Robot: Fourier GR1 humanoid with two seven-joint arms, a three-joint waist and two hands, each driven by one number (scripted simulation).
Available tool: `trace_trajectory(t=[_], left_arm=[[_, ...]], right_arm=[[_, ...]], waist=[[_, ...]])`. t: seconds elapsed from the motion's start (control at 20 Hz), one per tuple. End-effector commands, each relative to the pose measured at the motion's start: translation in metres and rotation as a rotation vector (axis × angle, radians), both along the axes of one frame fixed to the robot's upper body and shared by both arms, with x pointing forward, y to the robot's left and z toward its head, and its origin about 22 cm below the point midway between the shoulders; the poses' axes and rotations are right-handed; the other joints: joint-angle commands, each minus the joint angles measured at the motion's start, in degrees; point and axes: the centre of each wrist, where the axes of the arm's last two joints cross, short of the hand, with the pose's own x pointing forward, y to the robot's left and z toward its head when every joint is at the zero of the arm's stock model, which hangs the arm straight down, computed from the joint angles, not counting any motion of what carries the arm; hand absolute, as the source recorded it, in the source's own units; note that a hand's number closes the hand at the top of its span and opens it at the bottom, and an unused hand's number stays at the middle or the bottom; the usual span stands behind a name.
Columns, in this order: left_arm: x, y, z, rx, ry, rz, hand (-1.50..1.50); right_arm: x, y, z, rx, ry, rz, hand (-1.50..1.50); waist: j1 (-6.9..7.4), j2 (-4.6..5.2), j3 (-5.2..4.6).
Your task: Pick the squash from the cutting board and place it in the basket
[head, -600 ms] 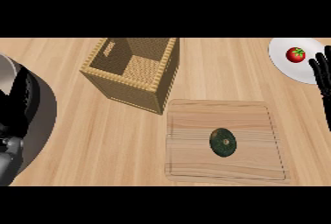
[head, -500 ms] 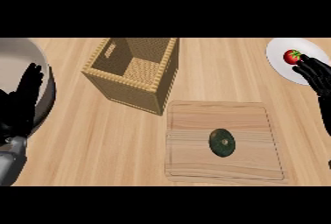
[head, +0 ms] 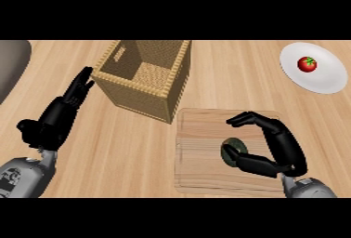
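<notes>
A dark green squash (head: pixel 231 147) lies on the wooden cutting board (head: pixel 205 174) at lower right. My right hand (head: pixel 280 142) arches over the board just right of the squash. Its fingers (head: pixel 248 118) curve above the squash with a gap, and its thumb (head: pixel 248 162) covers the squash's lower edge. The hand is cupped, not closed round the squash. A woven basket (head: pixel 137 98) stands upper left of the board, open side up. My left hand (head: pixel 58 117) rests open at the left, fingers straight and pointing toward the basket.
A white plate (head: pixel 326 82) holding a red tomato (head: pixel 306 64) sits at the upper right. A grey rounded object (head: pixel 10 62) shows at the upper left edge. Bare wooden counter lies between the left hand and the board.
My right hand has come from the right edge near the plate down and left onto the board beside the squash. The left hand has shifted right, further into view.
</notes>
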Motion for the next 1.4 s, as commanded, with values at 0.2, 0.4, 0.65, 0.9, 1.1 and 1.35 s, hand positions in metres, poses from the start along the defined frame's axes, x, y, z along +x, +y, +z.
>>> trace_trajectory(t=[0.2, 0.4, 0.65, 0.9, 1.1, 1.35], left_arm=[[0.001, 0.013, -0.008, 0.008, 0.013, -0.053, 0.00], [-0.012, 0.008, -0.020, -0.011, 0.040, -0.045, 0.00], [-0.005, 0.016, -0.009, 0.004, 0.010, -0.023, 0.00], [-0.016, 0.006, -0.017, 0.002, 0.026, -0.042, 0.00], [-0.009, 0.015, -0.010, -0.004, 0.014, -0.042, 0.00], [-0.015, 0.006, -0.020, -0.005, -0.007, -0.075, 0.00]], right_arm=[[-0.031, 0.076, -0.020, -0.224, -0.065, -0.297, -1.50], [-0.020, 0.051, 0.012, -0.420, -0.109, -0.490, -1.50], [-0.019, 0.020, 0.047, -0.776, -0.033, -0.576, -1.50], [-0.040, 0.029, 0.076, -1.018, 0.203, -0.423, -1.50], [-0.071, 0.034, 0.118, -1.057, 0.305, -0.333, -1.50], [-0.095, 0.031, 0.164, -1.048, 0.362, -0.335, -1.50]], waist=[[-1.62, -0.51, -0.35], [-2.48, -1.22, -0.64], [-3.78, -1.38, -0.76], [-2.47, -1.41, -0.66], [-2.41, -0.84, -0.38], [-0.98, -0.35, -0.22]])
